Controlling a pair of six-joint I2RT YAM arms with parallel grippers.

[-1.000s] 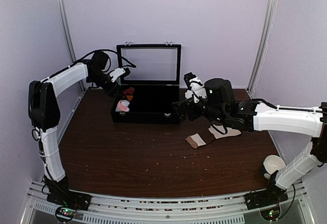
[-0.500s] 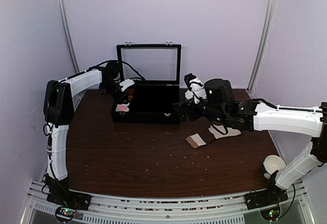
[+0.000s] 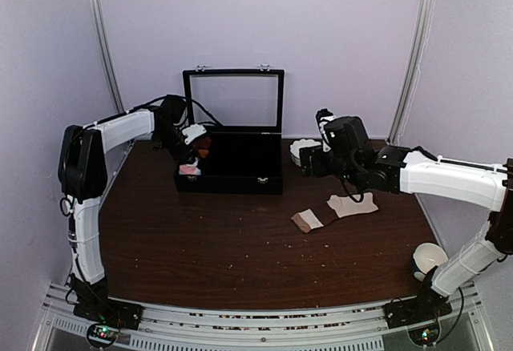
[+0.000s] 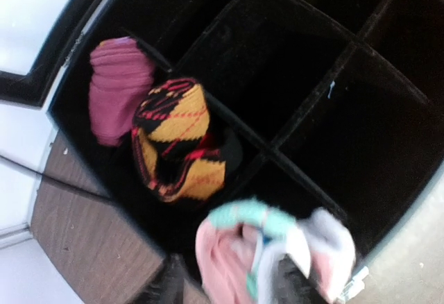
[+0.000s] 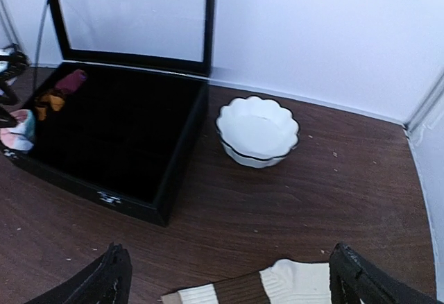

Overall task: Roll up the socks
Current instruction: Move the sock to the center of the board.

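Down in the near left corner cell of the matte black divided box (image 3: 232, 184), the left pincer (image 4: 229, 283) stands partly open. Its dark fingers (image 4: 168, 284) flank the rolled pink fabric sock with mint and white patches (image 4: 239, 248). The soft bundle bulges between and past them, and I cannot tell whether they squeeze it or only touch it. Just behind it sits a knitted orange, black and red argyle sock bundle (image 4: 177, 141), with a ribbed magenta sock roll (image 4: 118, 85) beyond that. The box's glazed lid stands upright at the back. The right pincer (image 5: 230, 255) is spread wide and holds nothing, its black fingers far apart above the dark brown wood-grain counter (image 3: 200, 239). Beneath it, the short cream-beige fabric sock with brown and white bands at one end (image 3: 346, 205) lies flat and unrolled on the counter, to the right of the box's front corner. A glossy white scalloped bowl with a thin dark rim line (image 5: 257, 132) rests near the box's right wall.
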